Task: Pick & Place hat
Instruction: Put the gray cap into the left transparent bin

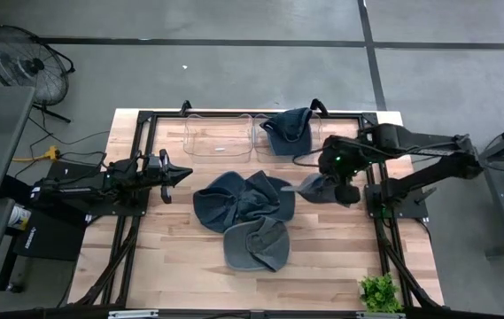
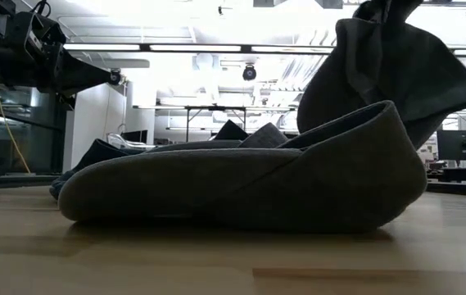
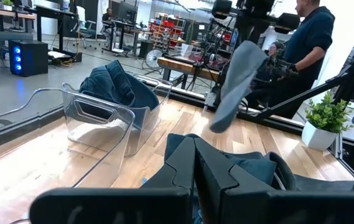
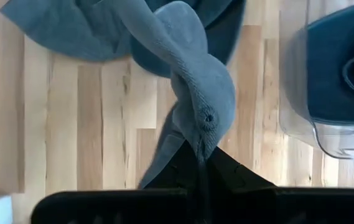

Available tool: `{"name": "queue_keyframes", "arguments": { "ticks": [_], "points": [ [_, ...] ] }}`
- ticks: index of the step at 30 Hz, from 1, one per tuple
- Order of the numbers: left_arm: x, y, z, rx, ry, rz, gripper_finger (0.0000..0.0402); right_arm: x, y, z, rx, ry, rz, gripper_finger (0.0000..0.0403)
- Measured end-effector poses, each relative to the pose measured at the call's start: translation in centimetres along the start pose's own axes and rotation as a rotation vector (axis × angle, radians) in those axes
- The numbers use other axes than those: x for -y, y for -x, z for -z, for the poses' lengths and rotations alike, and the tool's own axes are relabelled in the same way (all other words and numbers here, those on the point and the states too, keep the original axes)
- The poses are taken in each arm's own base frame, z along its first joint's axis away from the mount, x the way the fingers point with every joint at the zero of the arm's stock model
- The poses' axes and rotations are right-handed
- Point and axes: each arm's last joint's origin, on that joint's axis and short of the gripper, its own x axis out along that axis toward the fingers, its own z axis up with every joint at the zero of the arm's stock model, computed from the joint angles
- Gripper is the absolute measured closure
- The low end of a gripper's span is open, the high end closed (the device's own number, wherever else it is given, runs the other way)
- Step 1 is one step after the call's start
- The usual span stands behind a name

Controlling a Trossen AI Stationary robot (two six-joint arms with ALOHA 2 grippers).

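- High view: the right tool is closed on a blue-grey fabric hat, lifted clear of the wooden worktop beside the pile of dark hats.
- Step in hand, as judged: carrying.
- Next move: travel to the clear plastic bin, which holds one hat, then release.
- The left tool waits closed and empty.

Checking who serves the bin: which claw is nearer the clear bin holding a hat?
Right. The right claw, shut on a grey hat, hangs just in front of the clear bin. The left claw waits shut, farther off across the table.
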Motion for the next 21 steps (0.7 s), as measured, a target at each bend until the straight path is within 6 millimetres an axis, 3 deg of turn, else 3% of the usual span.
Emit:
{"name": "queue_keyframes", "arguments": {
  "ticks": [10,21],
  "points": [
    [0.0,0.0,0.0,0.003,0.000,-0.011,0.0401,-1.4,-0.5,-2.4,-0.054,-0.012,-0.025,0.0402],
    [-0.1,0.0,0.0,0.005,0.000,-0.018,0.0401,-1.6,-0.7,-3.1,-0.063,-0.118,-0.005,0.0402]
  ]
}}
